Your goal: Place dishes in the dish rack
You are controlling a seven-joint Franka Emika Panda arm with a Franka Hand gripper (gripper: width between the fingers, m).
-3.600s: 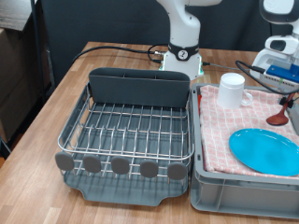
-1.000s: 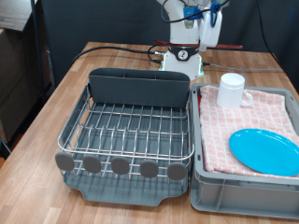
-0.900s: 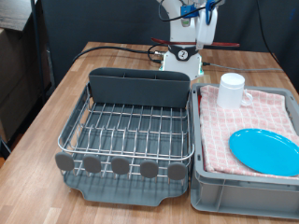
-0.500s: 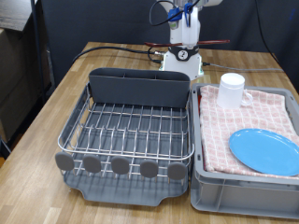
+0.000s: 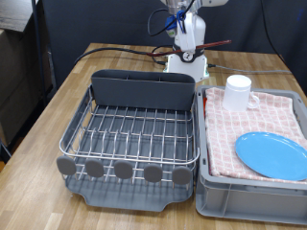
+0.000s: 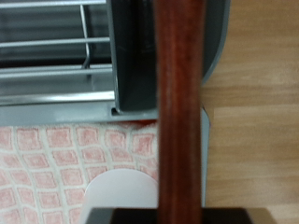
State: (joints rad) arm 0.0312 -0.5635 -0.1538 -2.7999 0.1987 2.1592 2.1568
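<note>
The gripper point(image 5: 182, 21) hangs high above the far end of the dish rack point(image 5: 129, 129), near the exterior view's top, closed around the wooden spoon point(image 5: 192, 44), whose reddish-brown handle juts sideways toward the exterior view's right; the fingers themselves are too blurred to make out singly. In the wrist view the spoon point(image 6: 177, 112) runs as a broad band down the frame, with the dark grey utensil caddy point(image 6: 131, 56) and the rack's silver wires beyond it. The caddy point(image 5: 141, 89) stands along the rack's far side. Doing this step well appears to mean keeping a firm hold, since a long handle gripped crosswise could swing or slip, and lining the spoon up over the caddy's slot before it goes lower. The arm rises from its base behind the rack, the hand turned downward. The white cup point(image 5: 237, 92) and the light-blue plate point(image 5: 271, 155) rest on the checked cloth point(image 5: 225, 129) in the grey bin point(image 5: 240, 199) at the exterior view's right, neither yet in the rack
</note>
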